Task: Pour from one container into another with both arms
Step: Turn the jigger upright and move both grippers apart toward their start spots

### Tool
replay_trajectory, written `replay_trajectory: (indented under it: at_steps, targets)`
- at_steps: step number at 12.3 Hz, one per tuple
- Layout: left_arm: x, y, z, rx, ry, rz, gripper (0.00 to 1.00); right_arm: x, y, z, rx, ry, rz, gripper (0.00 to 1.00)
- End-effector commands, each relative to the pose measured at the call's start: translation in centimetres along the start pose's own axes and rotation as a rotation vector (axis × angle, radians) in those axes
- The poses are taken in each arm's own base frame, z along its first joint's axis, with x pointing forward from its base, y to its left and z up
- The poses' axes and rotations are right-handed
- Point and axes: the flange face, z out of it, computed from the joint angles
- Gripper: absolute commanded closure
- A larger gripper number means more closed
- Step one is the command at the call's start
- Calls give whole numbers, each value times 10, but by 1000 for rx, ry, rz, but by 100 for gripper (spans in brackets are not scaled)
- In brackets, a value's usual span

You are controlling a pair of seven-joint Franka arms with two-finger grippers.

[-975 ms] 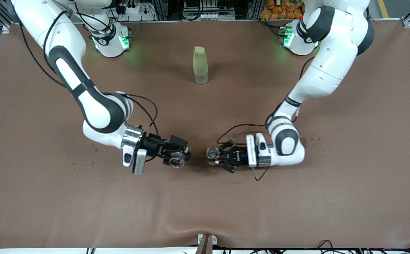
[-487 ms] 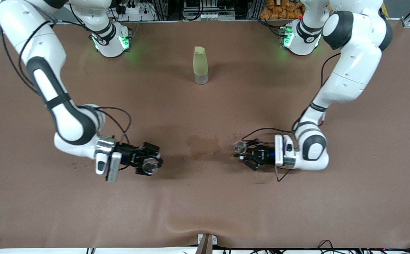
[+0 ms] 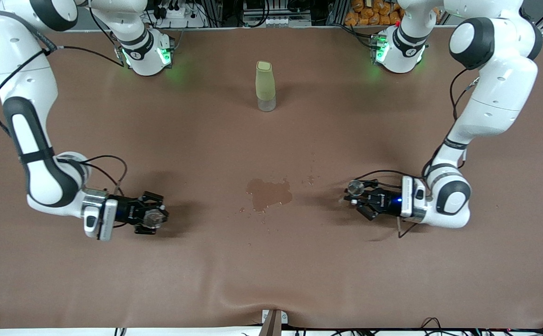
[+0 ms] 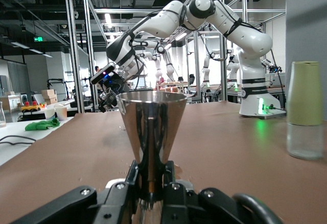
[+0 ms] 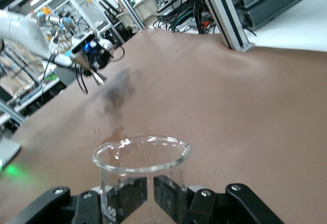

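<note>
The small clear glass cup (image 3: 152, 216) (image 5: 140, 175) is held tilted between the fingers of my right gripper (image 3: 153, 218) (image 5: 153, 196), which is shut on its lower part, low over the table toward the right arm's end. The silvery hourglass jigger (image 3: 356, 187) (image 4: 152, 124) is upright in my left gripper (image 3: 354, 197) (image 4: 152, 178), shut on its narrow waist, low over the table toward the left arm's end. The two grippers face each other, far apart. I cannot tell whether either vessel holds liquid.
A dark wet patch (image 3: 269, 192) with small splashes lies on the brown cloth midway between the grippers. A tall pale-green bottle (image 3: 265, 86) (image 4: 305, 112) stands farther from the front camera, near the table's middle. The cloth bulges at the front edge (image 3: 252, 291).
Both arms have drawn apart from the table's middle, each toward its own end, carrying the cup and the jigger. The wet patch they hung over now shows.
</note>
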Motion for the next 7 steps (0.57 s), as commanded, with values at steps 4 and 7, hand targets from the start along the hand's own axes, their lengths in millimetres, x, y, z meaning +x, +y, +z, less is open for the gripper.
replay_trajectory:
  at_steps: [4,7]
  targets:
    - [-12,53,-98,-28,18,-129,100,-67,49,-108,-84,-38,-103,100]
    - [-18,86,-159,-44,-15,-243,100,-116,72,-157,-130,-52,-111,100]
